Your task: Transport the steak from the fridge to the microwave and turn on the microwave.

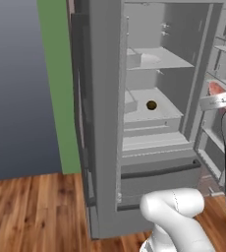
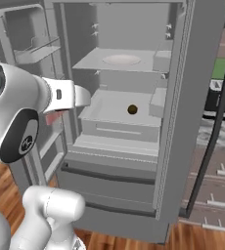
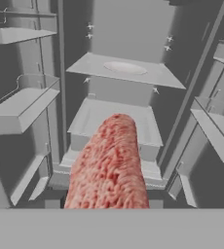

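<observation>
**kitchenbot_fan:** ok so where's the steak (image 3: 110,165) at right now? All I can make out is a pink blob.

**panda_watcher:** That blob is it lol. It sits right in the claw (image 3: 104,205), sticking up between the two fingers in the hand view. The jaws are about halfway apart and pressed against the meat on both sides, so the claw has it gripped. It's hanging in the air, not lying on any shelf.

**kitchenbot_fan:** And what's around the claw?

**panda_watcher:** Going left to right: off to the claw's left are the door shelves (image 3: 17,109) of one fridge door, stacked one over another. Straight ahead of the claw is the open fridge (image 2: 124,132) with its pale inner shelves. The middle shelf (image 2: 115,108) is ahead of the claw and carries a small dark round item (image 2: 132,109), well apart from the steak. The shelf above that has a pale oval (image 3: 125,67) on it, ahead of the claw and higher. Below are the drawers (image 2: 109,178), lower than the claw. To the claw's right is the other door (image 2: 197,97), thick and grey, with more bins on its inside.

**kitchenbot_fan:** So the steak's outside the fridge?

**panda_watcher:** Yep, in front of the open compartment, near the door on the claw's left, with a bit of pink peeking out under the white arm (image 2: 16,112) in the right base view.
</observation>
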